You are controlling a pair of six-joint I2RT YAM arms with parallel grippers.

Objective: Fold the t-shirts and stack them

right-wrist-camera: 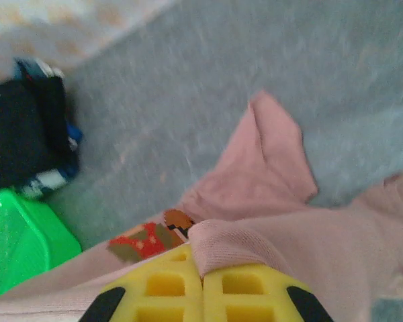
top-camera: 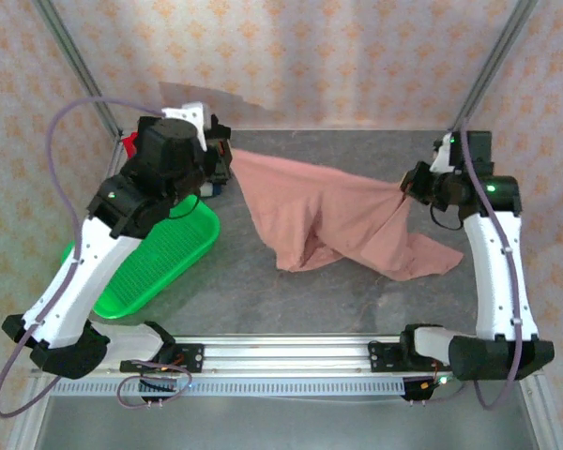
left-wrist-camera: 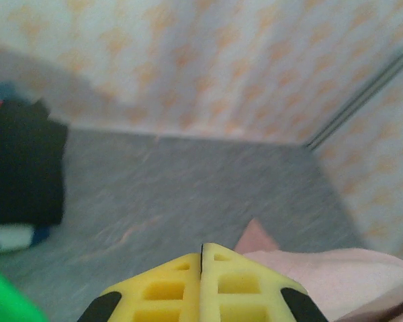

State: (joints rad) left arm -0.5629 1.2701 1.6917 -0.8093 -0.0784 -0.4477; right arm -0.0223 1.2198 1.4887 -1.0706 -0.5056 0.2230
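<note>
White-and-black left arm (top-camera: 84, 272) and right arm (top-camera: 497, 272), lilac cable (top-camera: 53, 131) looped off the left, green status lights (top-camera: 491, 187), left gripper (left-wrist-camera: 201, 251) and right gripper (right-wrist-camera: 203, 285) yellow, grid-moulded, black-cornered.

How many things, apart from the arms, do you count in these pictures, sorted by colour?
Pink t-shirt: 1
Black folded shirt: 1
Blue-and-white folded shirt: 1
Green basket: 1
Total: 4
A red edge by the pile is too hidden to count.
</note>
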